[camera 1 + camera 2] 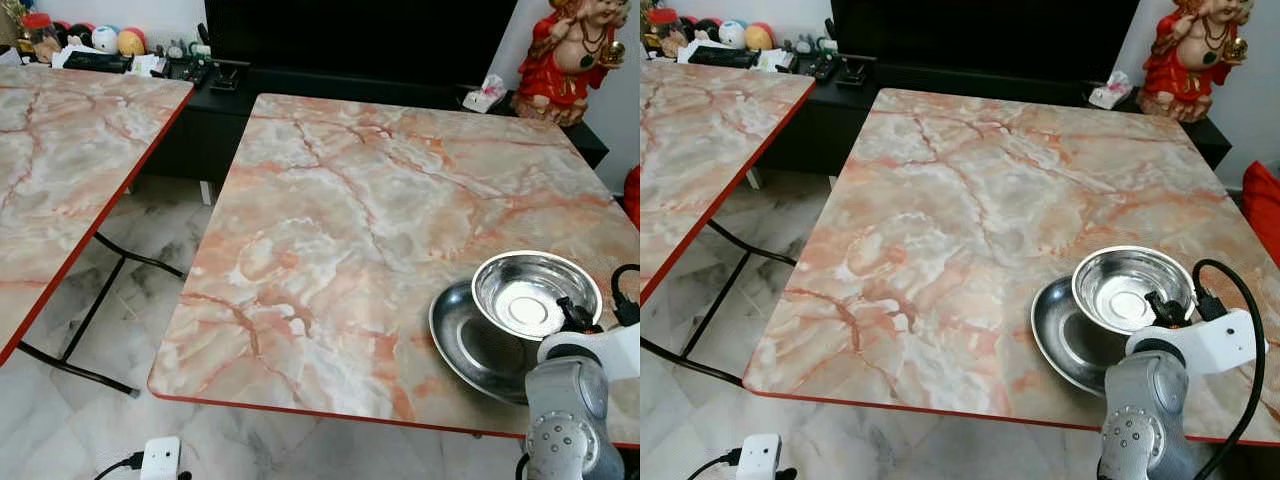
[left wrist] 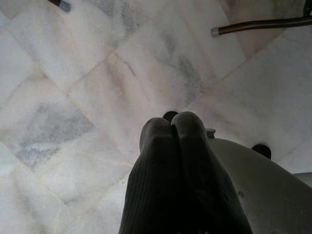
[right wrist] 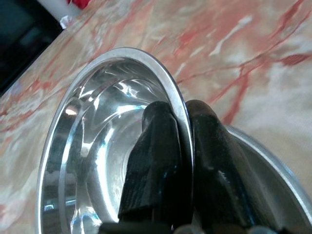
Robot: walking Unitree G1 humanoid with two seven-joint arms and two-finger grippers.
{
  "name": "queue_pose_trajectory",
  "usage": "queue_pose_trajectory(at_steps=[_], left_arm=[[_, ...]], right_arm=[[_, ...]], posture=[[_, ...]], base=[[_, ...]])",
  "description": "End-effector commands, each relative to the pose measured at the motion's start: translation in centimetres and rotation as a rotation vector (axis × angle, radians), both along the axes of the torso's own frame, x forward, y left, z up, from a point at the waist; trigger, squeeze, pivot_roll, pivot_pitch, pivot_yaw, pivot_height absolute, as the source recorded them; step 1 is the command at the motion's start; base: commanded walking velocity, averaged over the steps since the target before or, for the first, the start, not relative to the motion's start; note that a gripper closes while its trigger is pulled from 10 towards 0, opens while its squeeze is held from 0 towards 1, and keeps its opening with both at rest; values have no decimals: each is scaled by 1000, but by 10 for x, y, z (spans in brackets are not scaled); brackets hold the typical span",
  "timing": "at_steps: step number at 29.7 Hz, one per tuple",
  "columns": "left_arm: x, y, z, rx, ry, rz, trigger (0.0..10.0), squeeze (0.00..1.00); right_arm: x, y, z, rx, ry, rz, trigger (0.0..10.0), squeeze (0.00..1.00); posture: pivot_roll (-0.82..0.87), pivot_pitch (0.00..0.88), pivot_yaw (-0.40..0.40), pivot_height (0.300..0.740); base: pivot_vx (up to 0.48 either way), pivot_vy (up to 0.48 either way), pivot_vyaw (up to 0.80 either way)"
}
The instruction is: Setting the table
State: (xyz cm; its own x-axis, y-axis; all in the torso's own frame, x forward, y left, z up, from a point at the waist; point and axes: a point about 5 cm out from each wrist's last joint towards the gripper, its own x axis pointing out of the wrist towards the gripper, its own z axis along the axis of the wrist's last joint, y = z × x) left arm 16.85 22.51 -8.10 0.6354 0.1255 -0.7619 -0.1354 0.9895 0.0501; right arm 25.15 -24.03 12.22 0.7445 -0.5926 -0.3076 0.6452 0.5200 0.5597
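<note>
A shiny steel bowl [image 1: 530, 290] is held tilted above a wider steel plate [image 1: 470, 345] near the front right corner of the marble-patterned table [image 1: 350, 200]. My right gripper [image 3: 183, 126] is shut on the bowl's near rim, one black finger inside the bowl and one outside. The silver right arm [image 1: 570, 410] rises from the table's front edge. My left gripper [image 2: 173, 126] hangs over the pale floor tiles with its two fingers pressed together and nothing between them.
A second marble-patterned table [image 1: 70, 160] stands to the left, with a floor gap between the two. A dark low cabinet [image 1: 330, 85] with small clutter and a red figurine [image 1: 570, 55] lines the back. The white box [image 1: 160, 458] above the floor is part of my left arm.
</note>
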Motion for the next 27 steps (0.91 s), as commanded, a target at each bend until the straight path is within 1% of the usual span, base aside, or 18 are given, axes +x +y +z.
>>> queue_pose_trajectory(at_steps=[1, 2, 4, 6, 7, 15, 16, 22, 26, 27], left_arm=[[-8, -2, -4, -7, 35, 4, 10000, 0], [-8, -2, -4, -7, 35, 4, 10000, 0], [-7, -2, -4, -6, 34, 6, 10000, 0], [-7, -3, -4, -7, 34, 7, 10000, 0], [-6, -3, -4, -7, 34, 6, 10000, 0], [-5, -4, -4, -11, 36, 3, 10000, 0], [-6, -4, -4, -10, 36, 3, 10000, 0], [-4, -3, -3, -2, 33, -10, 10000, 0], [-5, -2, -3, -1, 32, -11, 10000, 0], [-5, -3, -3, -1, 31, -12, 10000, 0]], right_arm=[[-12, 8, -21, 67, 69, 21, 10000, 0], [-12, 8, -21, 67, 69, 21, 10000, 0], [-12, 12, -27, 95, 99, 58, 10000, 0], [-12, 13, -27, 90, 105, 73, 10000, 0], [-12, 14, -29, 92, 124, 80, 10000, 0], [-19, 9, -33, 94, 162, 45, 10000, 0], [-19, 9, -34, 111, 162, 49, 10000, 0], [-20, 10, -40, 111, 209, 56, 10000, 0], [-21, 12, -42, 125, 228, 76, 10000, 0], [-22, 13, -43, 113, 247, 94, 10000, 0]], posture=[[59, 87, -93, 740], [59, 87, -93, 740], [60, 87, -93, 740], [60, 88, -94, 740], [59, 91, -94, 740], [56, 94, -93, 740], [56, 94, -93, 740], [59, 97, -95, 740], [54, 97, -93, 740], [53, 97, -93, 740]], base=[[0, 0, 0], [0, 0, 0], [0, 0, 0], [0, 0, 0], [0, 0, 0], [0, 0, 0], [0, 0, 0], [0, 0, 0], [0, 0, 0], [0, 0, 0]])
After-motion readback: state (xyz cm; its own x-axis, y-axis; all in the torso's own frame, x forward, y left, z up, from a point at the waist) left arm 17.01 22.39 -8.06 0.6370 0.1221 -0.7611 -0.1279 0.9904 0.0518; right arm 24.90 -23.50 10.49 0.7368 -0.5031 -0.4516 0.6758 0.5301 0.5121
